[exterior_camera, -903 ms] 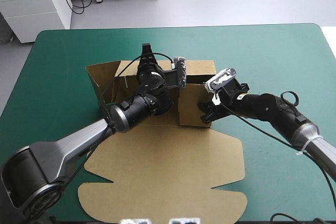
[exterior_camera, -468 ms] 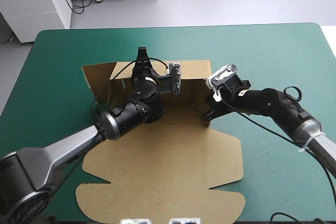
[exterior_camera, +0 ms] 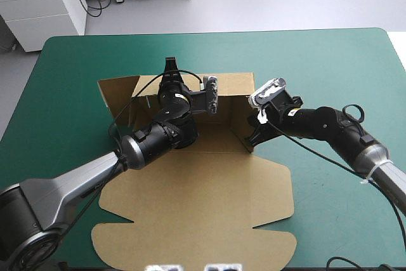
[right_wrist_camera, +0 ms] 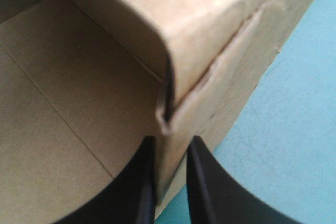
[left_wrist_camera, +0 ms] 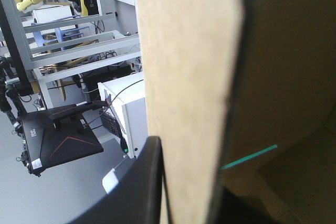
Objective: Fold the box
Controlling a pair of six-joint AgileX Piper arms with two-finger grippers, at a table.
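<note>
Likely light, stiff yet crushable: box (exterior_camera: 209, 182), walls raised, lid flat. Left gripper (left_wrist_camera: 184, 182) nearly closed, raised wall's edge between jaws. Right gripper (right_wrist_camera: 169, 177) same, side wall corner between jaws. Best grip: wall rims, near creases.

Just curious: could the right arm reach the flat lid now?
Probably not at once: the right gripper is shut on a side wall of the box. The lid lies bare nearby, so after letting go the way looks free.
</note>
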